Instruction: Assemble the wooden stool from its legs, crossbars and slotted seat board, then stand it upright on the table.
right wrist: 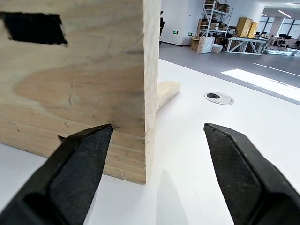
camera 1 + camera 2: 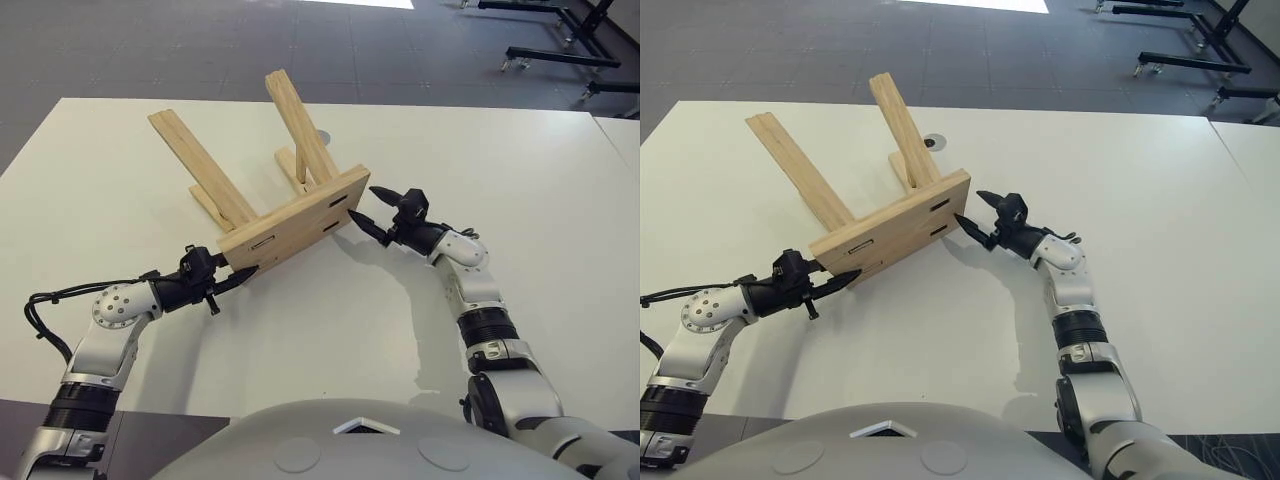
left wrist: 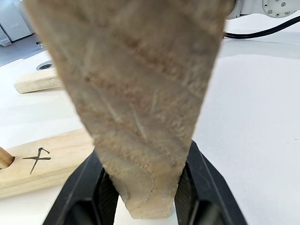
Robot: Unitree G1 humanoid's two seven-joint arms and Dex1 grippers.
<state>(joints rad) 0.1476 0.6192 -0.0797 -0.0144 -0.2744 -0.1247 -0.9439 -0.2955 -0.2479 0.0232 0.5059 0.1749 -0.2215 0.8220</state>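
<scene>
The wooden stool lies on its side on the white table point(image 2: 520, 160). Its slotted seat board point(image 2: 295, 220) stands on edge and faces me. The legs point(image 2: 200, 160) point away and up. My left gripper point(image 2: 240, 275) is shut on the board's lower left corner point(image 3: 140, 93), with the black fingers point(image 3: 192, 187) pressed on both faces. My right gripper point(image 2: 361, 201) is open at the board's right edge point(image 1: 84, 93). One fingertip point(image 1: 93, 140) touches the board's face and the other stands clear on the far side of the edge.
A round metal grommet point(image 2: 323, 135) sits in the table behind the stool. A leg marked with an X point(image 3: 47, 161) lies on the table near the left gripper. Black metal frames point(image 2: 560, 50) stand on the floor far back right. Open table lies on the right.
</scene>
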